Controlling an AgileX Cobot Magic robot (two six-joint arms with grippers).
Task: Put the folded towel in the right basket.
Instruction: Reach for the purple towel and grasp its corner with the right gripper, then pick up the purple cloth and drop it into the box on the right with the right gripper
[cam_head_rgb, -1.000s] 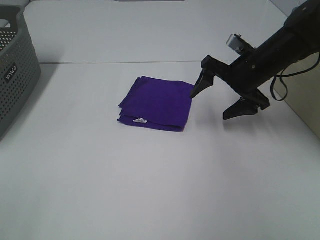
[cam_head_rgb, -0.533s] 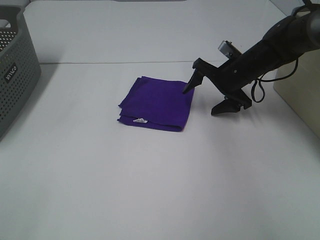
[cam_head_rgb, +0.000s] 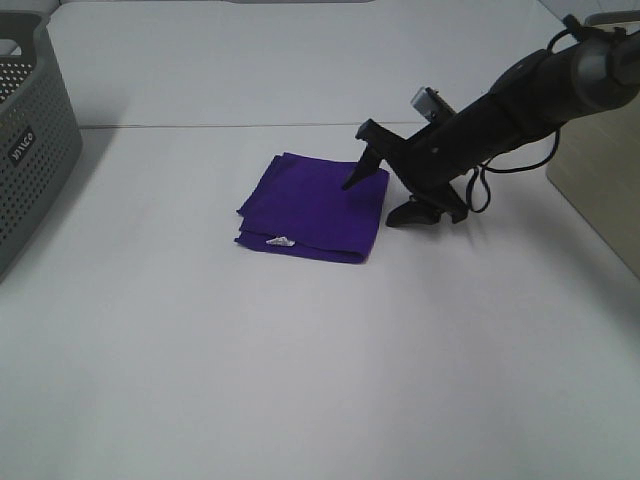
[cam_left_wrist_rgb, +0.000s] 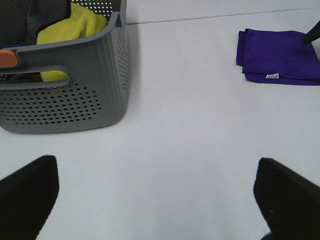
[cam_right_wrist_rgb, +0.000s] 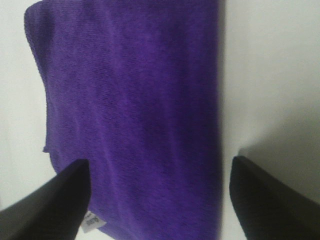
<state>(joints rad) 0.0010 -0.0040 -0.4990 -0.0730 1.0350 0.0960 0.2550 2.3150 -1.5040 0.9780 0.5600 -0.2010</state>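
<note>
The right pincer (cam_head_rgb: 370, 204) has slid leftward and now straddles the edge of the purple towel (cam_head_rgb: 310, 205).

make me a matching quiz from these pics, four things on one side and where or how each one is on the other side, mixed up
1 towel
2 basket
3 right gripper
4 left gripper

a open, over bare table
b holds a yellow cloth
c purple, folded, lying flat
d open, one finger over the towel, one beside it

Pairs: 1-c, 2-b, 3-d, 4-a
</note>
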